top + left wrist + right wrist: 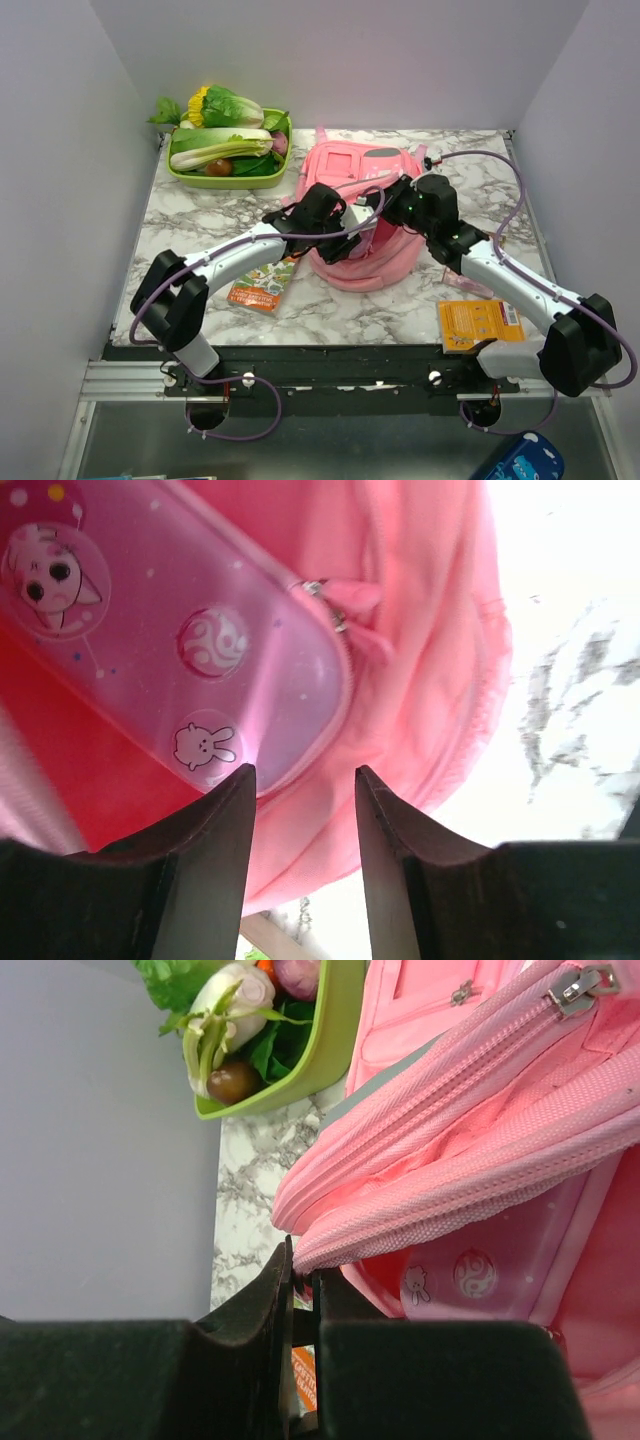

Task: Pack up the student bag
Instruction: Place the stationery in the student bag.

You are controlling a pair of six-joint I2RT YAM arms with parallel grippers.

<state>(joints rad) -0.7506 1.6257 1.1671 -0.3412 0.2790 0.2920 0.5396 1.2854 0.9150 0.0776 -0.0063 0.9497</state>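
Left wrist view shows the left gripper [305,772] open by a pencil case [180,650], while the right gripper [302,1265] pinches an edge of the student bag [470,1100].

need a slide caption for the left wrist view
Left claw, jaws apart, over a cartoon-printed pink pencil case tucked into the student bag.

Student bag [340,170]: large soft pink fabric backpack, grey patch [381,153] near its far end. Lies on its back on the marble bench [200,210], right of centre, far end towards the back wall. Main zip undone, with the metal zip pull [578,982] at the end of the track. The zip-edged rim is raised off the body. A translucent pink printed case [200,640] sits in the opening.
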